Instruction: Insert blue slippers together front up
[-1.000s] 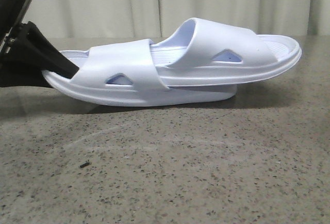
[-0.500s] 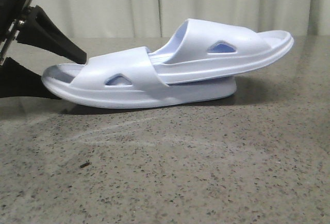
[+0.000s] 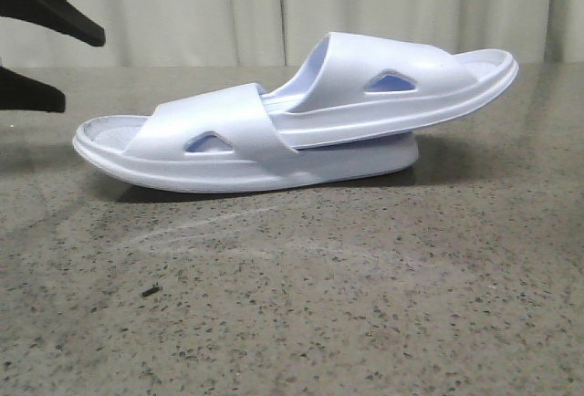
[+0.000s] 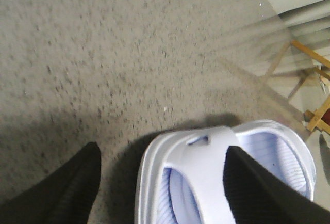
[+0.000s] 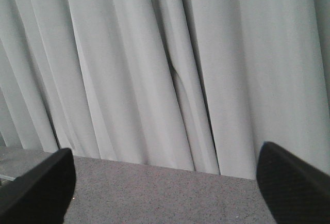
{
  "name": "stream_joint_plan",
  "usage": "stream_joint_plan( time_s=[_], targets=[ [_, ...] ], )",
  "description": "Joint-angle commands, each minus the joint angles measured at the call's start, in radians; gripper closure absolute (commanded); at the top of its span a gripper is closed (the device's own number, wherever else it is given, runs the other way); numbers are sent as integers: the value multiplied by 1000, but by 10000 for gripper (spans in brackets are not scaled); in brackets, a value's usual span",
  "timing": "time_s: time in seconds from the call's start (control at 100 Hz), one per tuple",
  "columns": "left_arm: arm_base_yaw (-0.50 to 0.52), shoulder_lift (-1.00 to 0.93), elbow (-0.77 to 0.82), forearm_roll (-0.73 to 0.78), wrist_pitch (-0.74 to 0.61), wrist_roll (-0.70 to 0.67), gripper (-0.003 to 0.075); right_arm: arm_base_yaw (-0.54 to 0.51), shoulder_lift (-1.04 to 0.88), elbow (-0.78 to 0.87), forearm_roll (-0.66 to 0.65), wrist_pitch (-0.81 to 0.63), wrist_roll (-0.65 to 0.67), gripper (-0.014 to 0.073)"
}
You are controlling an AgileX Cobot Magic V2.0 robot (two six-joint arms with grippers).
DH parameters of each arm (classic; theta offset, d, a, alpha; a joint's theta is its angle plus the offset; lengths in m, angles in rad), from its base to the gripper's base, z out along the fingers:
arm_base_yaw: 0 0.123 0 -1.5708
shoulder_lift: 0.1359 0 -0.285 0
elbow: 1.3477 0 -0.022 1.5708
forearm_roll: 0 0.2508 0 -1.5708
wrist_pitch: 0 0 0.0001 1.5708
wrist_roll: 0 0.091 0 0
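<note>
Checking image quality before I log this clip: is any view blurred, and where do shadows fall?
Front view: sharp; the blue slippers cast a soft shadow on the table beneath them. Left wrist view: the table is streaked with motion blur, and a dark shadow lies beside the left gripper. Right wrist view: evenly lit curtain, slightly soft, with no glare.

**A curtained robot test bench, not a lived-in room**

A speckled grey-brown stone-look worktop [image 3: 301, 305] fills the view, bare of household clutter. Along its far edge hang plain pale grey-white pleated curtains [image 5: 154, 64], closing off the background like a lab enclosure. Past one corner, a light wooden frame [image 4: 309, 69] stands beside the curtains.
</note>
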Motion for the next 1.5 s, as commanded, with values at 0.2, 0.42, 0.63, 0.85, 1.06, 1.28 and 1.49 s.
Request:
stream_joint_plan(
  time_s=[0.2, 0.42, 0.63, 0.85, 1.06, 1.28, 1.49],
  targets=[
    [102, -86, -105, -79, 49, 196, 272, 2, -4, -26, -68, -17, -14, -38],
    [165, -288, -105, -66, -126, 387, 274, 2, -4, -26, -121, -73, -14, -38],
    [179, -498, -99, 50, -343, 403, 274, 2, -4, -24, -168, -197, -14, -38],
    [179, -652, -27, 121, -474, 403, 274, 2, -4, 56, -229, -487, -26, -38],
    [177, -838, 139, 142, -548, 403, 274, 2, -4, 146, -229, -538, -109, -38],
    [177, -1073, 330, 142, -564, 401, 274, 2, -7, 243, -229, -557, -109, -38],
    [170, -1216, 479, 141, -509, 400, 274, 2, -72, 358, -229, -549, -109, -38]
  ],
)
